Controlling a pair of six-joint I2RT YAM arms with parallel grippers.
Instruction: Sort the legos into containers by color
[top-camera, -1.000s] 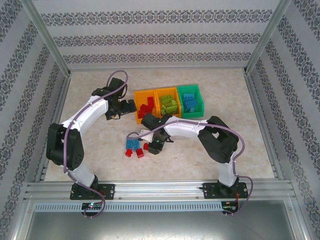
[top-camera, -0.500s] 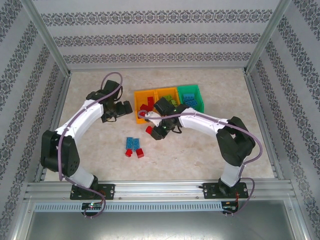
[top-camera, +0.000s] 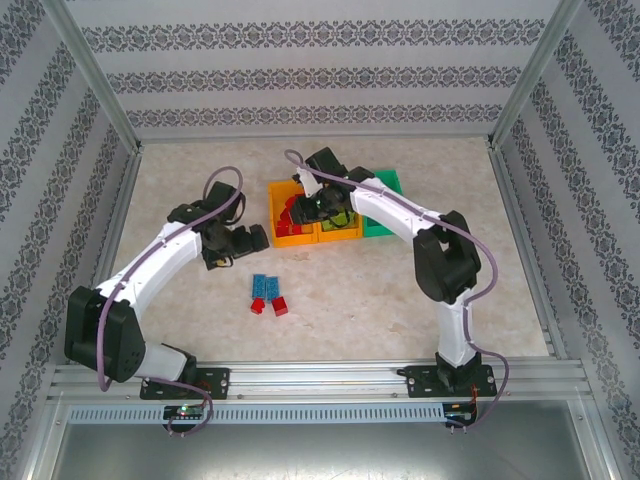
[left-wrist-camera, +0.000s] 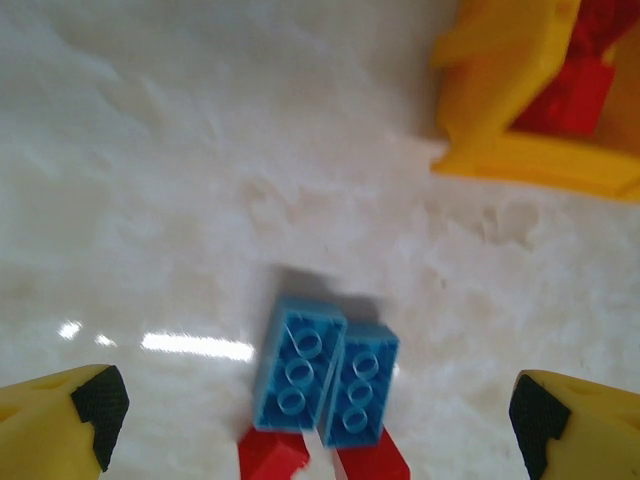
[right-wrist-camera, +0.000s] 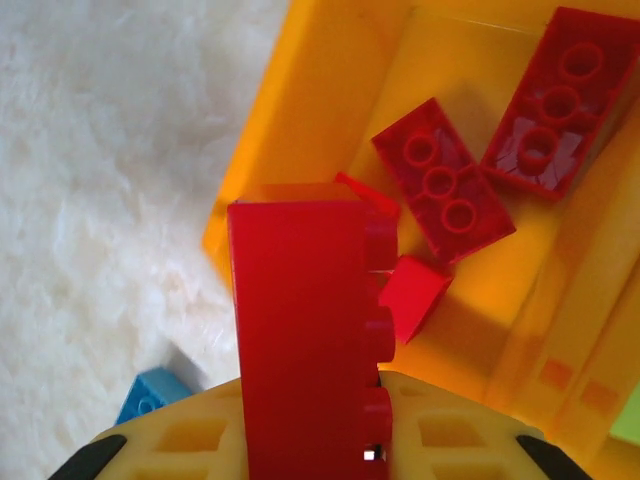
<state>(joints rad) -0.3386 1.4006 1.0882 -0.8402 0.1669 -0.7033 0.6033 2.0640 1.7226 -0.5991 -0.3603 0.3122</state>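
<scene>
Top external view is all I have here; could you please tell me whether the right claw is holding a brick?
Observer: Yes; the right wrist view shows the right claw shut on a red brick, over the edge of the orange bin.
Operator: Thank you. What lies inside that bin?
Observer: Two red bricks lying studs down, plus a smaller red piece.
Operator: And is the left claw open?
Observer: Yes, the left claw is open, above two blue bricks lying side by side.
</scene>
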